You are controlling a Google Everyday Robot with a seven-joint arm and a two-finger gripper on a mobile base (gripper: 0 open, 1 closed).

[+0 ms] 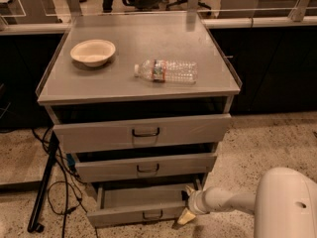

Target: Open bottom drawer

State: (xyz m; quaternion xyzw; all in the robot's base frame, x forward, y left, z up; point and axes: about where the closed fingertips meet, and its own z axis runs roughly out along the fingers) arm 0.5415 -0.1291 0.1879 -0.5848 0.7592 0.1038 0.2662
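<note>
A grey metal cabinet holds three drawers. The bottom drawer [133, 215] is the narrowest and stands pulled out, its inside showing, with a small dark loop handle [152, 214] at the centre of its front. My gripper [187, 205] is at the drawer's right end, its pale fingers [185, 216] against the front right corner. My white arm [233, 200] reaches in from the lower right. The mid-sized drawer [146, 166] and the widest top drawer [143, 131] stand slightly out above it.
On the cabinet top [124, 43] lie a cream bowl [92, 51] and a clear plastic bottle [167, 71] on its side. A black stand leg [42, 187] and cables [64, 192] run on the speckled floor to the left. Dark cabinets line the back.
</note>
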